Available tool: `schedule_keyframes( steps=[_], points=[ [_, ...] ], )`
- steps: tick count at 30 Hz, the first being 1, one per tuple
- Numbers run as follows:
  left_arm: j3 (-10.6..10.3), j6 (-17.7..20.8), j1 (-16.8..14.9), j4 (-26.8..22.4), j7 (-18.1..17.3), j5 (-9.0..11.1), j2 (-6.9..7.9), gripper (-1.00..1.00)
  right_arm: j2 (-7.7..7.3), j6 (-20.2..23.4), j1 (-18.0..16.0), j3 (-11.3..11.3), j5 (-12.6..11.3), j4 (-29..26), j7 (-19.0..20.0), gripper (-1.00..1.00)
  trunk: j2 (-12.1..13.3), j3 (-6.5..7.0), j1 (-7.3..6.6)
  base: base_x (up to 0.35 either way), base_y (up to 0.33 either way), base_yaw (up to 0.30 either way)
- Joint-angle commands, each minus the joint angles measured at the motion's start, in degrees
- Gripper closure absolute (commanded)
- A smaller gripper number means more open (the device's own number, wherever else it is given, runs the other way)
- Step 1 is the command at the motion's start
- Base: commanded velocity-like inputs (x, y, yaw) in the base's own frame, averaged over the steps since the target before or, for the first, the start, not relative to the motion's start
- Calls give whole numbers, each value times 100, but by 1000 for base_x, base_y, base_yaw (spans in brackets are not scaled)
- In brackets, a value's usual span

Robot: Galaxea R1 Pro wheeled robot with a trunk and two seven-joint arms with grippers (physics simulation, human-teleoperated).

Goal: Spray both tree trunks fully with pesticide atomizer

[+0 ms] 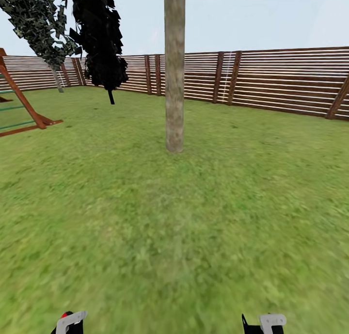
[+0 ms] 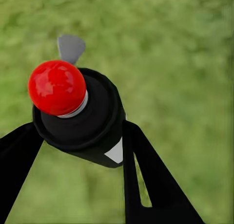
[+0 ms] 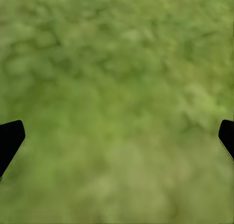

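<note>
Ahead of us, a tree trunk (image 1: 174, 68) stands upright in the middle distance, a smooth grey-brown column slightly flared where it meets the floor (image 1: 194, 218) of blurry green grass. Behind it runs the brown slatted fence (image 1: 281, 80) that closes off the garden. Far to the left we see two leaning trees with dark ragged foliage (image 1: 99, 34), and at the left edge the slanted beams of a wooden play frame (image 1: 26, 109).

Near the lower left edge of the head view we see our left gripper (image 1: 68, 324), and its wrist view shows it clamped on the pesticide atomizer (image 2: 85, 117): the dark body sits between the two black fingers (image 2: 146, 175), red tip (image 2: 57, 86) toward the camera, a white patch on its side.

Our right gripper (image 1: 264, 324) sits at the lower right, its fingers (image 3: 9, 141) spread wide apart over bare grass with nothing between them.
</note>
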Motion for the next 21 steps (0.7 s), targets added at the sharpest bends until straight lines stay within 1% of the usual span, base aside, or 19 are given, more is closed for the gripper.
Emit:
schedule_keyframes(
  steps=[1,21],
  points=[
    [40,-21,-4,7,13,-60,0,100,-1,-18,-4,-43,60,6,-17,-100,-2,-1,3,339,0,0],
    [40,-21,-4,7,13,-60,0,100,-1,-18,-4,-43,60,6,-18,-100,-2,169,3,339,0,0]
  ],
)
